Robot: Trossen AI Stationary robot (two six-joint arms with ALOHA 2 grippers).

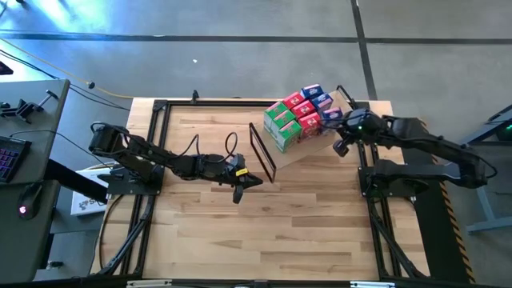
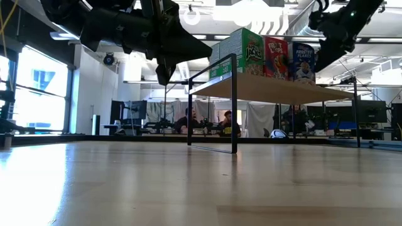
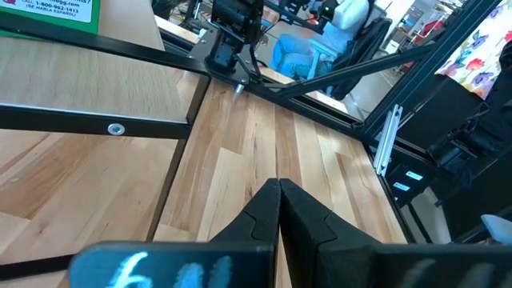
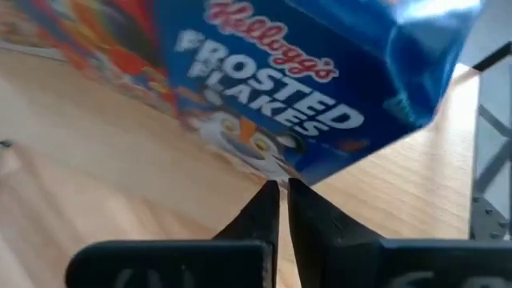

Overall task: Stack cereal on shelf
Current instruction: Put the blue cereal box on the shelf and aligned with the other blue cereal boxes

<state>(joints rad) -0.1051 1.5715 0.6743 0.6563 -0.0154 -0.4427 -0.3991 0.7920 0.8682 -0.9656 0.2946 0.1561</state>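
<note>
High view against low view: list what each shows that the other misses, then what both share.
Only the high view shows the full grid of small red, green and blue cardboard cereal boxes from above, and the left claw over bare tabletop. Only the low view shows the printed box fronts and people seated in the room behind. Both show the light wooden shelf board on its black wire frame and the right claw beside the boxes.

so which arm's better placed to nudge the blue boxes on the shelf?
Right. Its tool sits beside the blue cereal boxes on the shelf, fingers shut just in front of one. The left tool, also shut, hangs over bare table short of the shelf's near frame.
</note>
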